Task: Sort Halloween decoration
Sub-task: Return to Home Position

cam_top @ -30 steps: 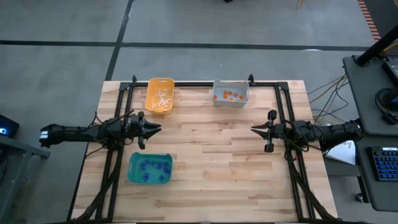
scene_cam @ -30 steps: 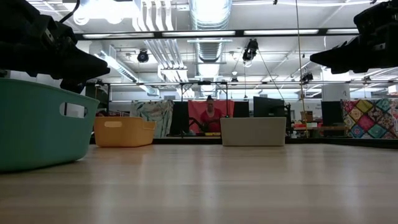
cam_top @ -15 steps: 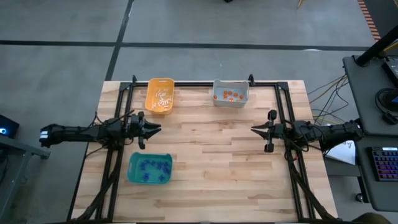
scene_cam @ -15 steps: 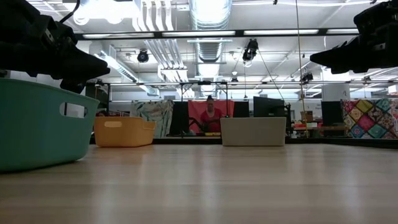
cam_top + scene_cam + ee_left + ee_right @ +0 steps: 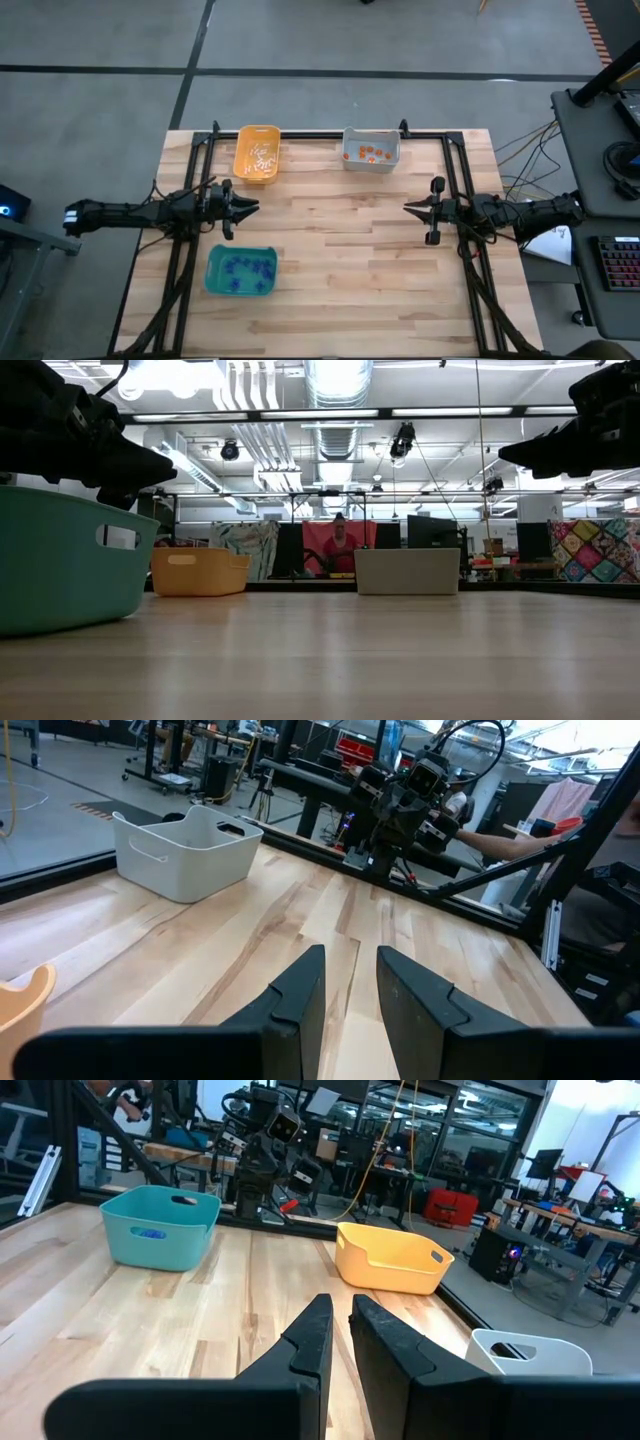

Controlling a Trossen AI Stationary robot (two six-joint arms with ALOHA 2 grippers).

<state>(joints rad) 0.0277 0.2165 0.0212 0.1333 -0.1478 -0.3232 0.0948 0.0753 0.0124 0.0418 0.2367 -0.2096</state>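
The Halloween decoration lies sorted in three bins. Blue trinkets lie in the teal bin at the near left. Small white ones lie in the orange-yellow bin at the far left, and orange ones in the grey bin at the far middle. My left gripper hovers level above the table's left side, between the teal and orange-yellow bins, its fingers a little apart and holding nothing. Over the right side my right gripper hovers level, its fingers all but together and holding nothing.
Bare wood stretches between the two grippers. Black frame rails run along the table's left, right and far sides. Beyond the far edge a person in red shows in the room.
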